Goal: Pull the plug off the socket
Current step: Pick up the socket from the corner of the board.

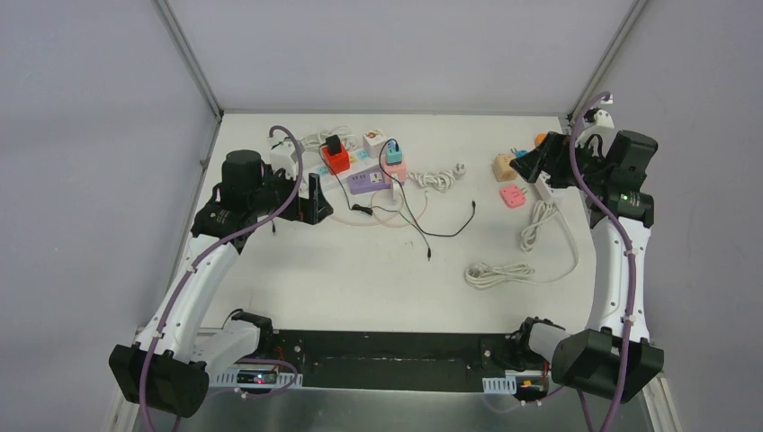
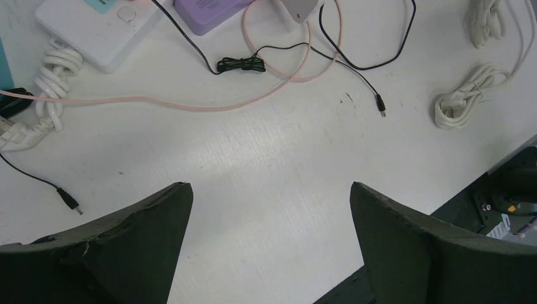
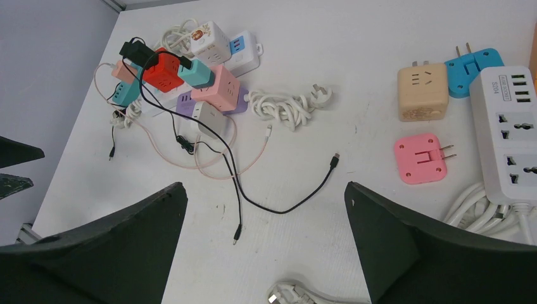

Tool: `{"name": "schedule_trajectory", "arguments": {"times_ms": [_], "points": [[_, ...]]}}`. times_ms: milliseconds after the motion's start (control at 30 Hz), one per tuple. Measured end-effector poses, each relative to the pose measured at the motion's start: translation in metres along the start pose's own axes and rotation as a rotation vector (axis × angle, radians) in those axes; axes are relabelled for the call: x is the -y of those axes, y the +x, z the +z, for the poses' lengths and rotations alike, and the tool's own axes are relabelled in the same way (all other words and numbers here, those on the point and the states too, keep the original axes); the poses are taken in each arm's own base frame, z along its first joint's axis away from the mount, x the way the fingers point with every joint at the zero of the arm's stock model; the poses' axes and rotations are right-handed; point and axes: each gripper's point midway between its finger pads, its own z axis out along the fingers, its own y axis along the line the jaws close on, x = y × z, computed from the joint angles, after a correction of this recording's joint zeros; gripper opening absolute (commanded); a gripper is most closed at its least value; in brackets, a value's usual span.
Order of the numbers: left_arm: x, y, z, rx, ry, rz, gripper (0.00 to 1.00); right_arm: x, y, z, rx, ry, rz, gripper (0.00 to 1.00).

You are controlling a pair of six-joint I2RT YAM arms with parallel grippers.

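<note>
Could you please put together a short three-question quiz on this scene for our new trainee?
1. True or false: the left pincer is shut on a cable.
2. What colour is the flat adapter lying beside the white power strip? A pink, B green, C black.
3. Fill in: the black plug sits in the ___ socket cube.
Key: 1 false; 2 A; 3 red.
</note>
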Motion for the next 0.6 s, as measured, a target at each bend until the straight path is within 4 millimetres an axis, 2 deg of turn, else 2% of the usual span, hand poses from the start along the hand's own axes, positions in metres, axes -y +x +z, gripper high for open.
{"name": "schedule_trajectory", "arguments": {"times_ms": [600], "points": [[0.0001,0.0,0.0,0.0,0.0,0.0,0.99,-0.0029,-0.0004,0.0005,0.001,-0.016,-0.005,1.0]]}}
